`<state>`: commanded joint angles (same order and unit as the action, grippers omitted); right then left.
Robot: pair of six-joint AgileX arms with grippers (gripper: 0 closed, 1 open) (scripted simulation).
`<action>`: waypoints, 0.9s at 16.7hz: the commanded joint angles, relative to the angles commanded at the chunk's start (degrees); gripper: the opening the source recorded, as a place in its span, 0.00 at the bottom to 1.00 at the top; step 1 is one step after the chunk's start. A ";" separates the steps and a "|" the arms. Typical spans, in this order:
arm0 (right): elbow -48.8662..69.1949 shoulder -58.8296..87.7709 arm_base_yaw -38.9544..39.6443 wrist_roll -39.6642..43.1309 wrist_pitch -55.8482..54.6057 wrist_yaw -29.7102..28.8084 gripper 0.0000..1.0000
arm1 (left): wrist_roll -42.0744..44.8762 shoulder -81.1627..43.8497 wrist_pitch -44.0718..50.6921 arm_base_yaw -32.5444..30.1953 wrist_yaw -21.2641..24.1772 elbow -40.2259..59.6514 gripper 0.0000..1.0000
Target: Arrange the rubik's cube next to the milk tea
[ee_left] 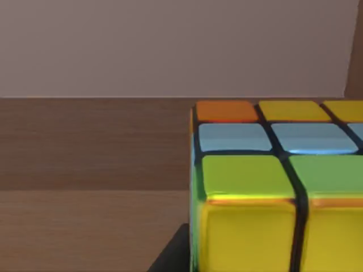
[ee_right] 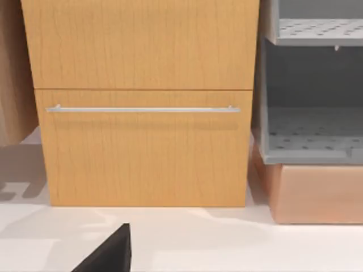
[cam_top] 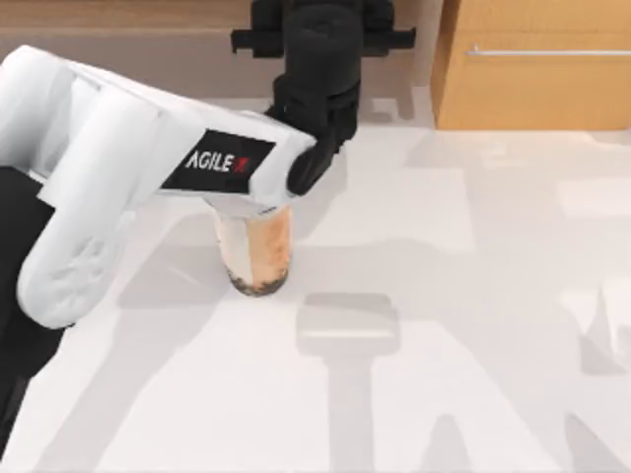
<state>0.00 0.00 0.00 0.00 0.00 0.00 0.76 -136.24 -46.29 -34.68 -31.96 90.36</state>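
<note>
Filling the far left of the top view, the left arm (cam_top: 108,177) reaches from the table's left side up and across toward the back edge, its white forearm passing right over the cup (cam_top: 254,251). That cup, the milk tea, stands upright on the white table (cam_top: 473,296), left of centre, with its lid hidden under the arm and its dark pearls showing at the bottom. The left gripper (cam_top: 325,59) sits beyond the cup, at the far edge of the table near the wooden wall. How its jaws stand cannot be told from above.

Close up in the left wrist view, the cube (ee_left: 278,187) shows yellow, green, blue and orange stickers on a black grid, with brown wood panelling behind it. Whether the jaws pinch it is not visible, and the cube's place relative to the cup cannot be told.

Right of the cup, at the table's back, stands a wooden cabinet (cam_top: 537,64) with a silver handle (ee_right: 142,109). The right wrist view faces this cabinet, with grey shelves (ee_right: 312,85) beside it.
</note>
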 joint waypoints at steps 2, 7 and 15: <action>0.00 0.00 0.00 0.00 0.00 0.00 1.00 | 0.00 0.00 0.00 0.00 0.00 0.00 0.00; 0.00 0.00 0.00 0.00 0.00 0.00 1.00 | 1.25 1.67 -0.98 0.98 0.85 0.30 0.00; 0.00 0.00 0.00 0.00 0.00 0.00 1.00 | 4.23 5.32 -2.28 7.77 3.28 0.92 0.00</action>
<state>0.00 0.00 0.00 0.00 0.00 0.00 4.99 -130.92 -48.57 -26.91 -28.68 91.28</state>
